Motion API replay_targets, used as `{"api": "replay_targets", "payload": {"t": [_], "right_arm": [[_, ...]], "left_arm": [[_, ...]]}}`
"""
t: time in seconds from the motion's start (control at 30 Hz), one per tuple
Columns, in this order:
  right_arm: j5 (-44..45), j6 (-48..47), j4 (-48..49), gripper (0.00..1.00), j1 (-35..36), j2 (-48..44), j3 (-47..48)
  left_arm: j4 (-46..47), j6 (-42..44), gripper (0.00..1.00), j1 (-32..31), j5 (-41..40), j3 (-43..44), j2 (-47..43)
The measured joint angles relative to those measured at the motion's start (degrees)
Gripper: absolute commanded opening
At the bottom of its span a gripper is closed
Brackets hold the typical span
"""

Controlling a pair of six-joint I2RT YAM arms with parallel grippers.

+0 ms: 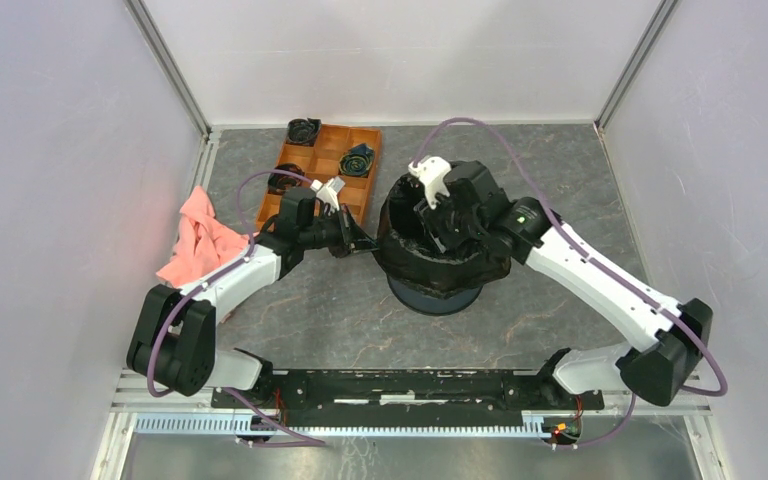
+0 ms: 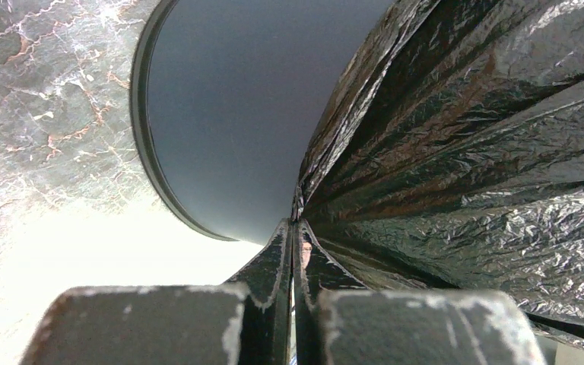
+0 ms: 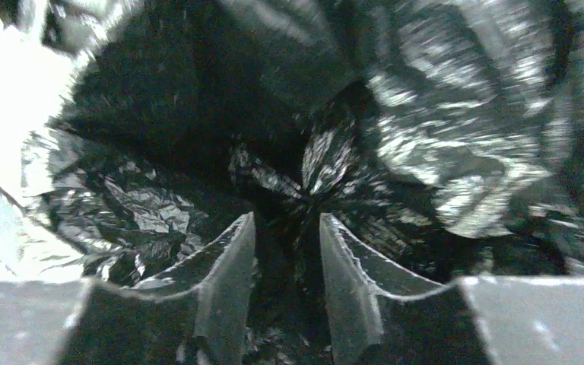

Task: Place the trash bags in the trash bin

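The navy trash bin (image 1: 436,293) stands mid-table, and the black glossy trash bag (image 1: 430,258) is draped over its rim and into its mouth. My left gripper (image 1: 365,241) is shut on the bag's left edge beside the bin. In the left wrist view its fingertips (image 2: 295,228) pinch a gathered fold of the bag (image 2: 464,152) against the bin's side wall (image 2: 220,114). My right gripper (image 1: 440,215) reaches down into the bin's mouth. In the right wrist view it (image 3: 287,224) stands narrowly apart with loose bag film (image 3: 304,171) around the jaws.
An orange compartment tray (image 1: 335,137) lies behind the left gripper and holds black spiral rolls (image 1: 303,130). A pink cloth (image 1: 200,240) lies at the left wall. White walls close in the left, back and right sides.
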Motion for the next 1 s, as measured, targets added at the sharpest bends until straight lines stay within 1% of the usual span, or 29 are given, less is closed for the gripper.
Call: {"api": "replay_targets", "payload": {"t": [0.1,0.2,0.27,0.3,0.37,0.57,0.67,0.83,1.0], "right_arm": [[-2.8,0.04,-1.64,0.35,0.24,2.23,-1.79],[-4.63,0.11,-3.41,0.33,0.37,2.99,-3.28],[-4.66,0.11,-3.48,0.36,0.37,2.99,-3.17],[-4.2,0.11,-3.56,0.39,0.37,2.97,-2.86],[-2.32,0.15,-3.5,0.44,0.35,3.04,-1.57],[5.68,-1.07,-0.22,0.5,-0.17,6.36,5.18],[7.48,-1.6,3.08,0.5,-0.44,9.86,6.8],[12.13,-1.86,8.13,0.5,-0.46,15.93,6.95],[16.63,-1.86,9.55,0.51,-0.39,17.35,6.93]], "left_arm": [[0.28,0.0,0.03,-0.15,0.07,0.11,0.0],[0.42,0.0,0.03,-0.44,0.11,0.11,0.0],[0.48,0.0,0.03,-0.63,0.11,0.11,0.0],[0.5,-0.02,0.03,-0.74,0.13,0.11,0.0],[0.52,-0.02,0.03,-0.76,0.13,0.11,0.0],[0.52,-0.02,0.05,-1.22,0.11,0.11,-0.02],[0.46,-0.02,0.07,-1.33,0.07,0.11,-0.2],[0.46,-0.02,0.09,-1.33,0.02,0.11,-0.66],[0.35,-0.02,0.09,-1.38,-0.07,0.11,-0.66]]}}
